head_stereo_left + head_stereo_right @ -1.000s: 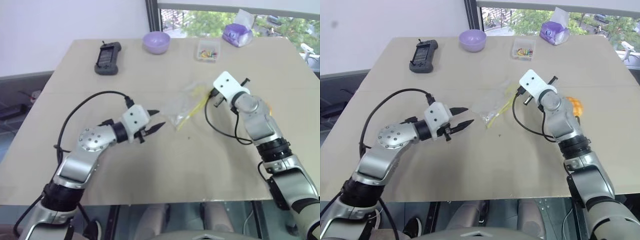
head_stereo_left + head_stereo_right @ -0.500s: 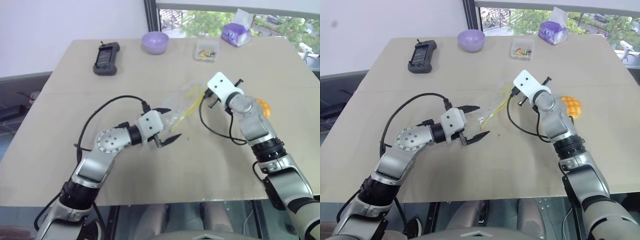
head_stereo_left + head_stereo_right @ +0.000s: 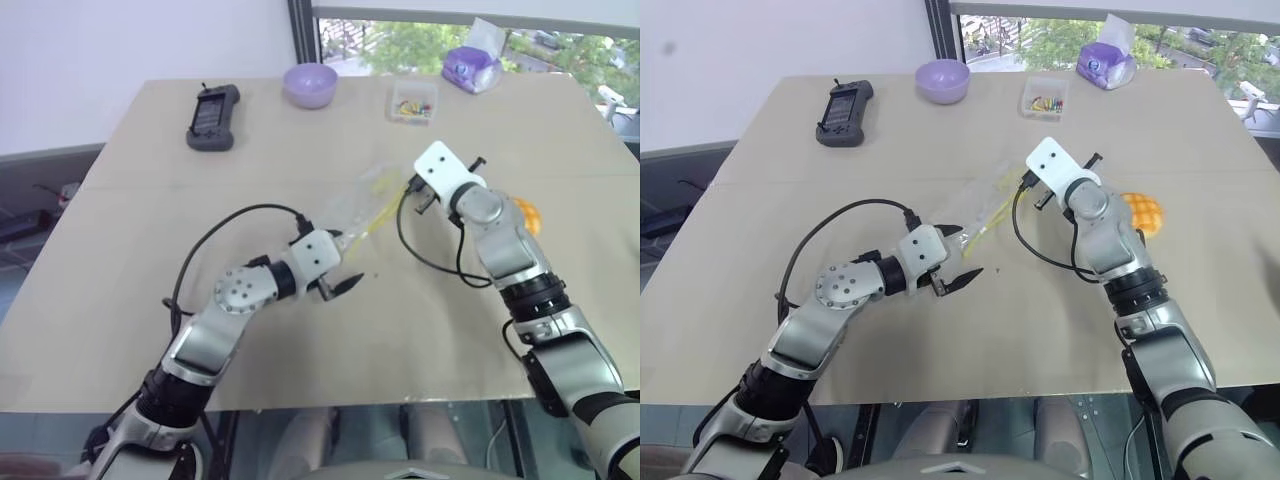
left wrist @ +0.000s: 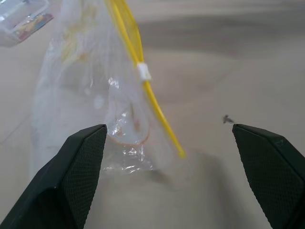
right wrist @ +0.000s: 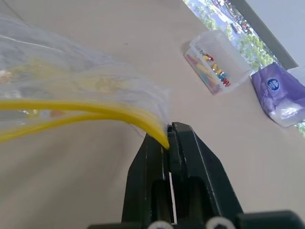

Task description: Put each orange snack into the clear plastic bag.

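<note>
The clear plastic bag (image 3: 362, 205) lies mid-table, its yellow seal strip (image 4: 128, 43) running along one edge. My right gripper (image 5: 169, 131) is shut on the far corner of that strip, lifting it slightly. My left gripper (image 3: 343, 262) stands wide open at the bag's near end, one finger on each side of the corner, low over the table. In the left wrist view the fingers (image 4: 78, 167) flank the bag (image 4: 86, 81) without touching it. One orange snack (image 3: 1143, 212), a golden bun with a grid on top, sits on the table behind my right forearm, partly hidden by it.
Along the table's far edge sit a black handheld device (image 3: 214, 115), a purple bowl (image 3: 311, 84), a small clear box of colourful bits (image 3: 416, 102) and a purple tissue pack (image 3: 474, 68). Black cables loop off both wrists.
My left gripper has opened wide and moved right and down to the bag's near end. The right gripper has kept its hold on the strip.
</note>
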Controlling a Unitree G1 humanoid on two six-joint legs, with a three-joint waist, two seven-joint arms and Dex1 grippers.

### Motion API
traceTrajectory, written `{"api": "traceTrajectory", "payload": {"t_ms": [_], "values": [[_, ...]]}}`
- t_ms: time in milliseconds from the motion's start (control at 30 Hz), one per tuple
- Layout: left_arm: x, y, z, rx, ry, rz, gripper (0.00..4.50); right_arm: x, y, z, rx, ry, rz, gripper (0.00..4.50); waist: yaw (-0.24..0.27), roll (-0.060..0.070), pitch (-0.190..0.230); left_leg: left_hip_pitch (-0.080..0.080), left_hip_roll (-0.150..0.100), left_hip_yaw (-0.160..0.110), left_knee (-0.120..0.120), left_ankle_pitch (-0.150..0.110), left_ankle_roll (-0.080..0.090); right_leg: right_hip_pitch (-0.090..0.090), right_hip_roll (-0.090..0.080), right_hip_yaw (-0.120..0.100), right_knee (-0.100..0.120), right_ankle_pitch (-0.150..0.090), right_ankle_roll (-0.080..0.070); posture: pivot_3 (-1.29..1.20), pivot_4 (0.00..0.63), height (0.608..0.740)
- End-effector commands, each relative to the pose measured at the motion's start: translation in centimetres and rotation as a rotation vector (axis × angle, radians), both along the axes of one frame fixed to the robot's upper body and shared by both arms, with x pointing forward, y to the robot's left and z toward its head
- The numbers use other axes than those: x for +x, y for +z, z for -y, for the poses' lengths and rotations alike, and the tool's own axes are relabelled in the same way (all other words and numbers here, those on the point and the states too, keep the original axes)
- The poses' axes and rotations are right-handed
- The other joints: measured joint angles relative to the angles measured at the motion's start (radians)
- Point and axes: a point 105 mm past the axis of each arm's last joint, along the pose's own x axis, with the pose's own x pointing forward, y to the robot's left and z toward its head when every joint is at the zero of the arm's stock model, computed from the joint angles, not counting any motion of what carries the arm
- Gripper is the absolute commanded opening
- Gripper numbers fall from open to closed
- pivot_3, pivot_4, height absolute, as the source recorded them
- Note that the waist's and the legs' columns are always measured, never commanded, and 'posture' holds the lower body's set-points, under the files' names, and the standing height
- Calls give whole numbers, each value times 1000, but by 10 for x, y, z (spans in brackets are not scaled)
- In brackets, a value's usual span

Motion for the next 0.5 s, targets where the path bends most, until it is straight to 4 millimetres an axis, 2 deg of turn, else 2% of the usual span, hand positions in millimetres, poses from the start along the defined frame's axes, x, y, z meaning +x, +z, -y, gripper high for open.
{"api": "traceTrajectory", "payload": {"t_ms": [33, 67, 500], "values": [[-1, 11, 8, -14, 1, 75, 3619, 1, 21, -2, 27, 0, 58, 0, 1, 0, 0, 0, 0, 0, 0, 0, 0, 0, 0, 0, 0, 0, 0, 0, 150, 740], [-1, 10, 9, -9, 8, 80, 3213, 0, 22, -2, 27, 0, 58, 0, 1, 0, 0, 0, 0, 0, 0, 0, 0, 0, 0, 0, 0, 0, 0, 0, 150, 740], [2, 8, 16, -18, 40, 106, 3213, 0, 22, -5, 34, 9, 54, 0, 0, 0, 0, 0, 0, 0, 1, 0, 0, 0, 0, 0, 0, 0, 0, 0, 150, 740]]}}
